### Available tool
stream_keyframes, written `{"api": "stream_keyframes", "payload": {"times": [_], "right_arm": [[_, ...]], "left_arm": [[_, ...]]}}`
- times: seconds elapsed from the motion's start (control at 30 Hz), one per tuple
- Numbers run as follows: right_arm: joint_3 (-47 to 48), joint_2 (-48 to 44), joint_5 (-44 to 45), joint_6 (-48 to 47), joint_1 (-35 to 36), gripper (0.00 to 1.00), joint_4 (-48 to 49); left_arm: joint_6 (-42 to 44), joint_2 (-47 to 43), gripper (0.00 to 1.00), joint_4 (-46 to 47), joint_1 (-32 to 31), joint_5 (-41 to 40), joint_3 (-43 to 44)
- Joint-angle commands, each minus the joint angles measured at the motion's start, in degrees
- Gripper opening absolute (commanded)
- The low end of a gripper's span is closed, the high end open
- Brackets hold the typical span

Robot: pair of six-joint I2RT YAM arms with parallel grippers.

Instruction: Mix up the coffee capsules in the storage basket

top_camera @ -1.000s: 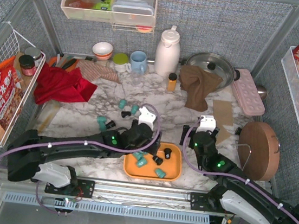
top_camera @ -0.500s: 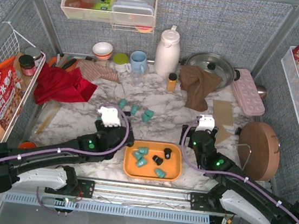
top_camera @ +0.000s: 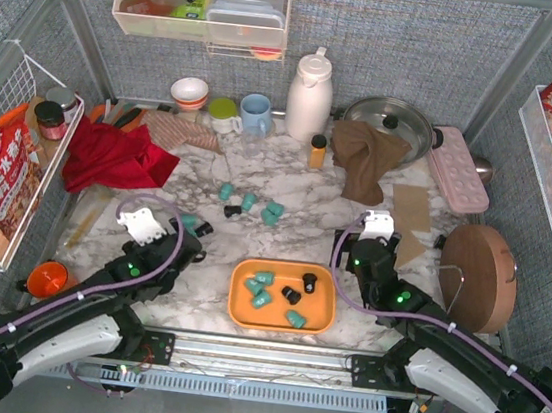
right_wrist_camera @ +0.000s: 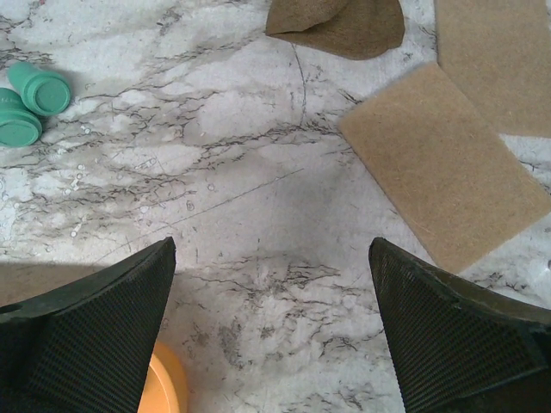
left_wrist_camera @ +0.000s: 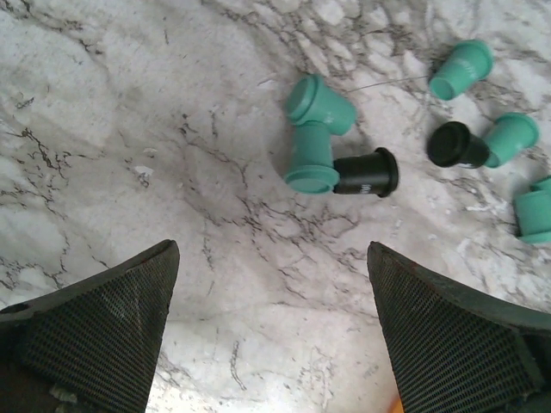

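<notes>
The orange storage basket (top_camera: 319, 313) sits at the front middle of the marble top and holds several coffee capsules (top_camera: 264, 278), teal and black. More capsules (top_camera: 248, 201) lie loose on the marble beyond it. Two teal ones and a black one (left_wrist_camera: 320, 105) are bunched just ahead of my left gripper (left_wrist_camera: 272, 249). That gripper (top_camera: 179, 238) is open and empty, left of the basket. My right gripper (top_camera: 357, 245) hovers open and empty beyond the basket's right end, whose rim (right_wrist_camera: 164, 383) shows at its lower left. Two teal capsules (right_wrist_camera: 41, 90) lie far to its left.
A brown cloth (top_camera: 368, 157) and a cardboard piece (right_wrist_camera: 443, 163) lie ahead of the right gripper. A round wooden board (top_camera: 477, 277) stands at the right. A thermos (top_camera: 310, 95), pot (top_camera: 387, 119), small orange bottle (top_camera: 317, 151), mug (top_camera: 255, 113) and red cloth (top_camera: 111, 156) line the back.
My left arm has pulled back from over the basket to the left, opening fully on the way. The right arm has stayed put.
</notes>
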Motion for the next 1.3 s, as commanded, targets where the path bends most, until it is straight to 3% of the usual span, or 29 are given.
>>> {"api": "stream_keyframes", "payload": {"times": [0.0,0.2,0.53,0.8,1.27], "right_arm": [[0.8,0.3,0.3,0.3,0.1,0.99,0.9],[0.7,0.4,0.4,0.2,0.0,0.99,0.8],[1.0,0.6,0.4,0.2,0.1,0.99,0.4],[1.0,0.7,0.2,0.3,0.0,0.99,0.3],[1.2,0.7,0.1,0.4,0.0,0.99,-0.1]], "left_arm": [[8.7,0.8,0.97,9.7,6.6,10.3,-2.4],[16.3,7.5,0.93,16.4,14.4,19.7,-1.5],[23.5,16.3,0.88,19.1,22.0,21.3,3.1],[30.6,21.0,0.88,21.5,23.5,19.3,6.9],[34.4,35.2,0.85,25.6,25.7,26.0,12.4]]}}
